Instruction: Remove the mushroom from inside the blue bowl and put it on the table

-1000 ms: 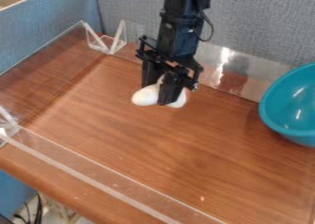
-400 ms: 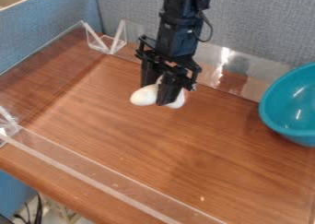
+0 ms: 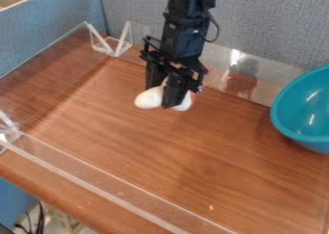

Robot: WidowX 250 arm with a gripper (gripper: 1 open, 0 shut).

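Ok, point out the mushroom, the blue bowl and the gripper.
White mushroom (image 3: pixel 150 98): current camera view, on its pale surface left of the fingers.
Blue bowl (image 3: pixel 306 108): current camera view, on its wall at the right edge.
Gripper (image 3: pixel 170 87): current camera view, between its fingertips.

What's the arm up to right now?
The black robot gripper has a small cream-white mushroom toy in its closed fingers, apparently just above the reddish-brown wood-grain table. The mushroom is already out of the round teal-blue bowl at the right edge. It hasn't been released yet.
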